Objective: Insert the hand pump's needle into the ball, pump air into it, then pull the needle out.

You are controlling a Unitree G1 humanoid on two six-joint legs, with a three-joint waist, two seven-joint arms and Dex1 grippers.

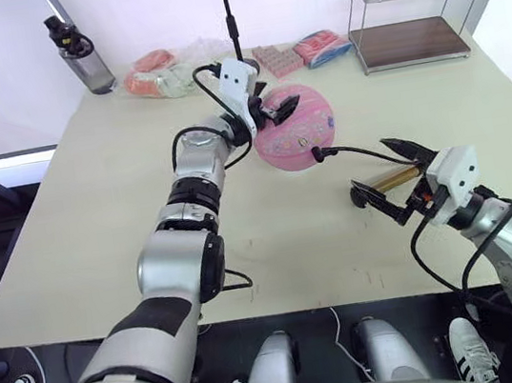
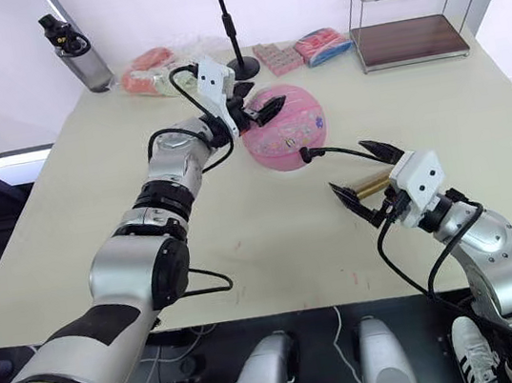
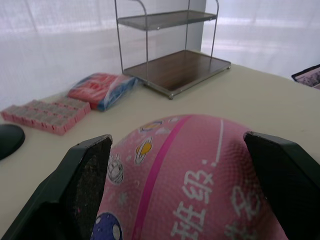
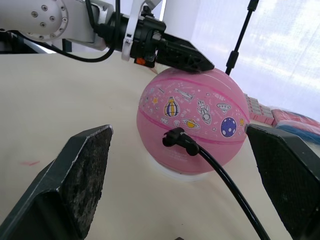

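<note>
While hose fitting (image 4: 176, 138) plugs ball (image 4: 192, 127), table (image 1: 246, 251) foreground bare.

The pink ball (image 1: 296, 128) sits round at the table's far middle. The gold-barrelled hand pump (image 1: 391, 181) lies near right, its hose fitting against the ball; the needle is seemingly inserted.

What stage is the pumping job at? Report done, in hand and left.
Done: the hose fitting sits against the ball, so the needle looks inserted. In hand: the left gripper is open over the ball; the right gripper is open around the pump. Left: pumping, which can't be judged, and pulling out.
</note>
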